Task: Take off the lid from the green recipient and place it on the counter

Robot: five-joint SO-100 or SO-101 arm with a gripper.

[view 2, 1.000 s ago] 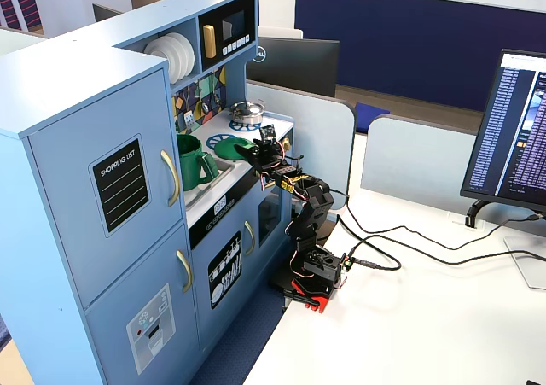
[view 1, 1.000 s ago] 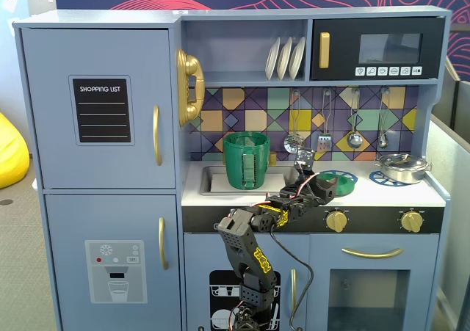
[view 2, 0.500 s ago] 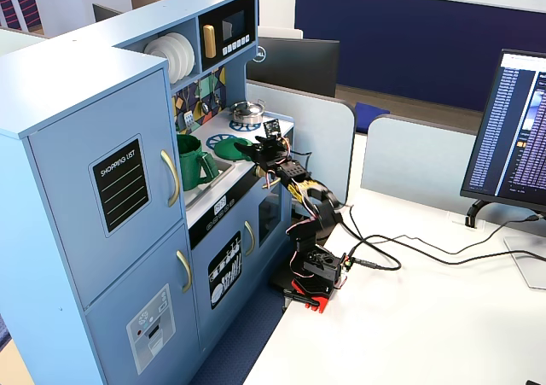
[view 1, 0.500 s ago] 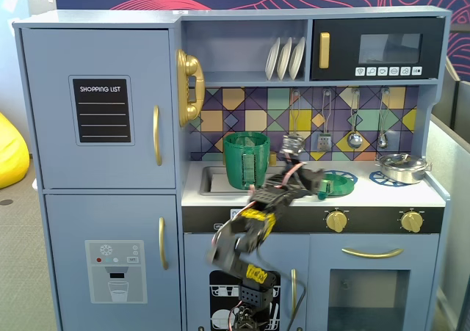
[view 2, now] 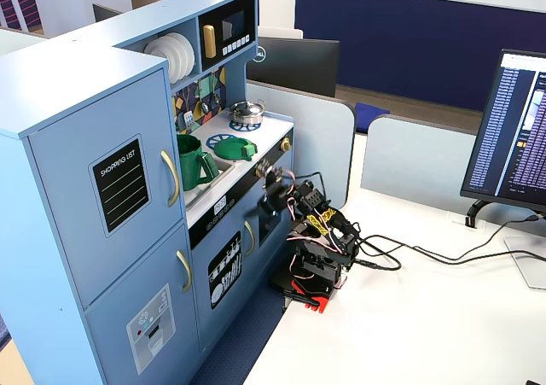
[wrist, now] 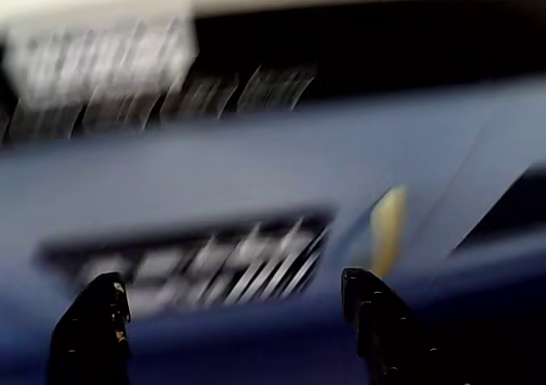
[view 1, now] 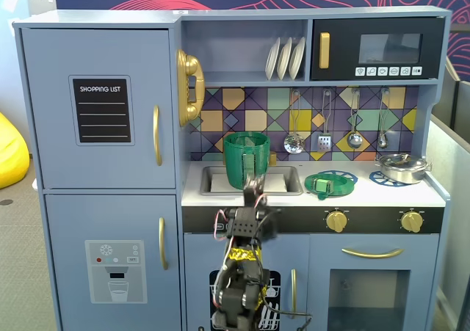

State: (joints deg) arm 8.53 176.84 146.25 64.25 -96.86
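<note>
We see our hand (wrist: 235,317) spread wide and empty, low before the kitchen front. Beyond it, the green recipient (view 1: 246,158) stands uncovered in the sink, while the lid (view 1: 330,183) lies on the counter (view 1: 411,193) just beside.

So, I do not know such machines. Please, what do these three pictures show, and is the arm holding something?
It is a small robot arm standing before a toy kitchen. Two pictures come from fixed cameras, one in front, one at the side. The blurred one comes from a camera on the arm's wrist; its gripper is open and holds nothing. The green recipient stands at the sink, with no lid on it. The green lid lies on the counter, over a blue burner ring. A small silver pot stands farther right in the front view.
</note>
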